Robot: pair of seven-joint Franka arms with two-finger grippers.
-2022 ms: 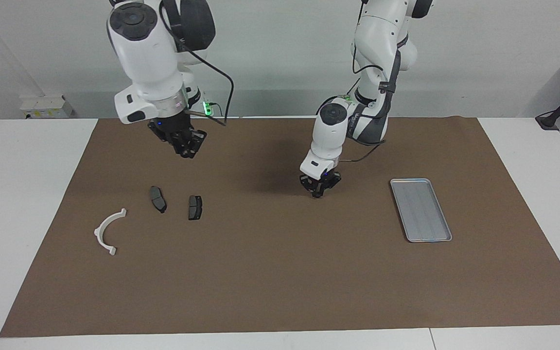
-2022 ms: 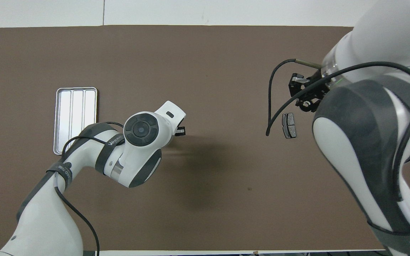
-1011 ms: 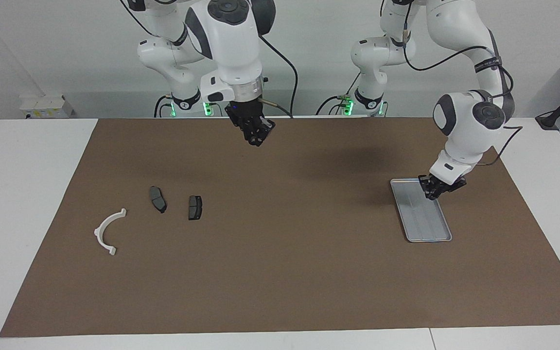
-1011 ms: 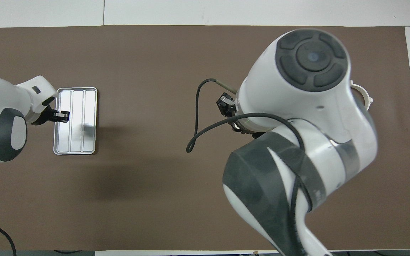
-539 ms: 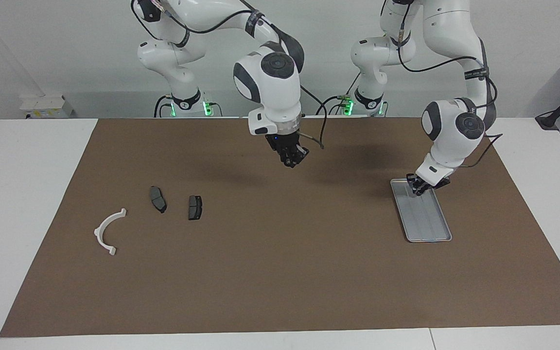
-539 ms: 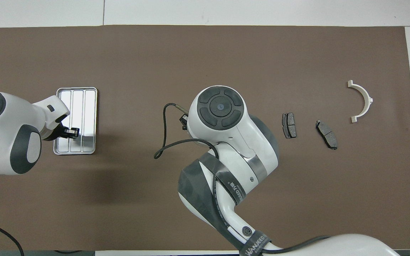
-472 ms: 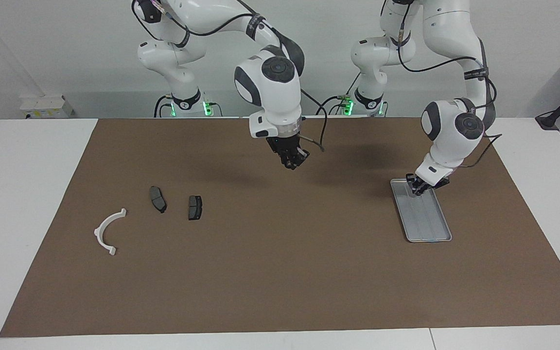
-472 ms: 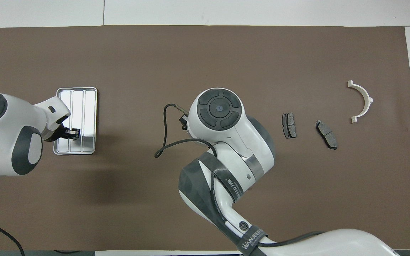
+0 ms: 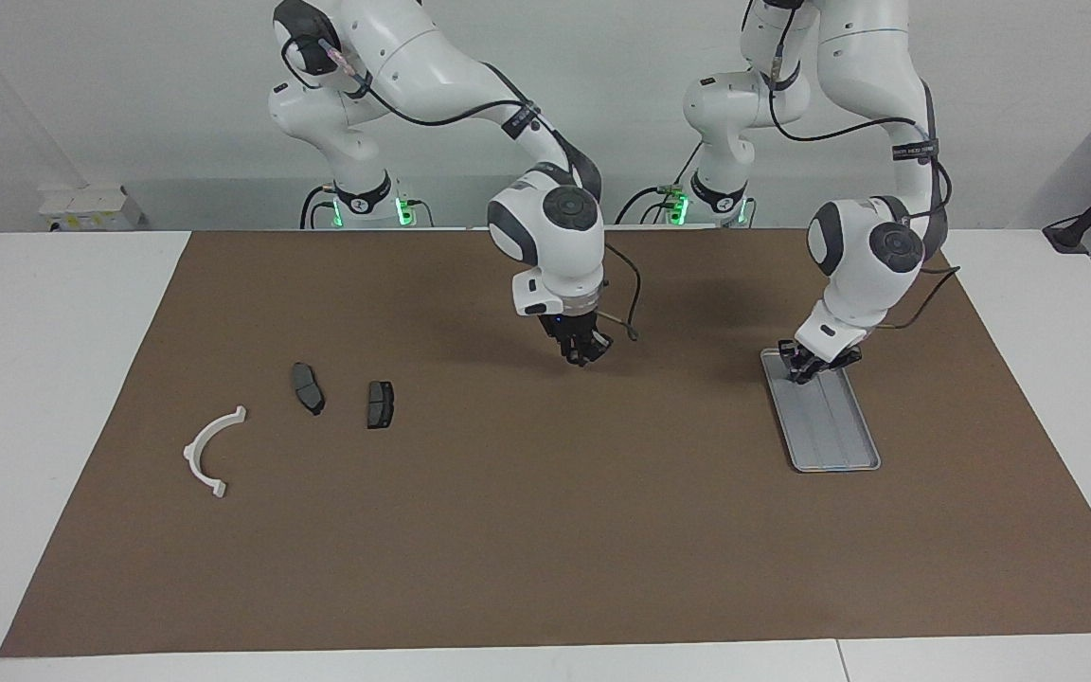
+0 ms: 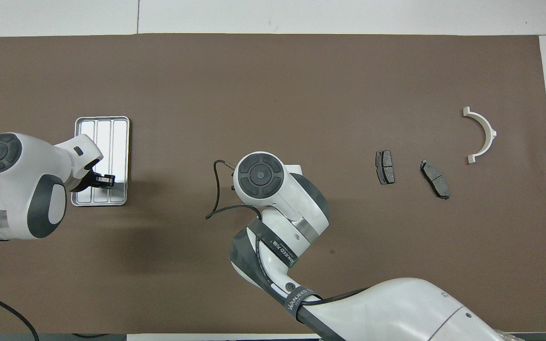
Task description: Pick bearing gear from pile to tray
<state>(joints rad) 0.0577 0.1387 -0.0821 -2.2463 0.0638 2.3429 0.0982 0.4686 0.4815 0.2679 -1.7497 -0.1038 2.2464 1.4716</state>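
The silver tray (image 9: pixel 837 431) (image 10: pixel 103 128) lies toward the left arm's end of the table. My left gripper (image 9: pixel 803 371) (image 10: pixel 107 180) is shut and sits low over the tray's end nearer the robots. My right gripper (image 9: pixel 584 357) hangs low over the mat's middle; in the overhead view its own wrist hides it. The pile lies toward the right arm's end: two dark brake pads (image 9: pixel 308 388) (image 9: pixel 380 404) and a white arc (image 9: pixel 193 451). The bearing gear is hidden; I cannot tell whether either gripper holds it.
A brown mat (image 9: pixel 545 549) covers most of the white table. In the overhead view the brake pads (image 10: pixel 385 167) (image 10: pixel 434 179) and the arc (image 10: pixel 489 130) lie apart from both arms. The right arm's cable loops beside its wrist.
The right gripper swung from over the pile to the mat's middle and came down lower. The left gripper went from the middle to the tray, then slid toward the tray's end nearer the robots.
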